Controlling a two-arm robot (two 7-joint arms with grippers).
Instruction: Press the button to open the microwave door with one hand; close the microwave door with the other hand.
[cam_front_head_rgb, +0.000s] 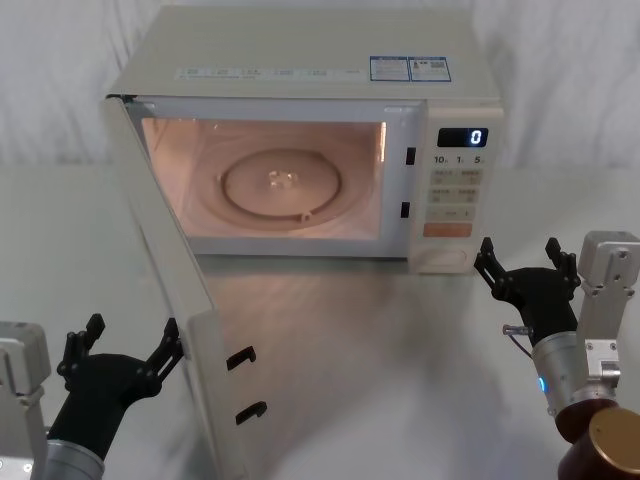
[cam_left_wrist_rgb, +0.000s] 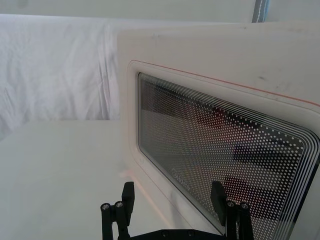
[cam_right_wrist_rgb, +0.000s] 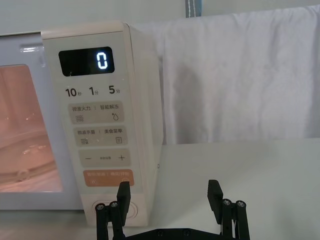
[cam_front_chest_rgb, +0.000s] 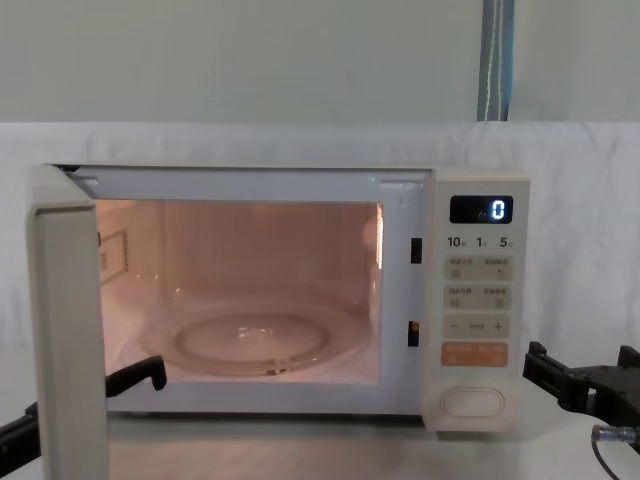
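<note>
I am seeing the microwave door (cam_front_head_rgb: 165, 270) hanging wide open, smooth cream plastic with a dotted dark window, just ahead of my left end effector (cam_front_head_rgb: 125, 345), whose black fingers are spread. One fingertip seems to be touching the door's outer face, though I can't be sure. My right end effector (cam_front_head_rgb: 527, 265), fingers also spread, is hovering over the bench just beside the raised oval button (cam_front_chest_rgb: 471, 401), which is partly hidden behind one finger at the wrist.
</note>
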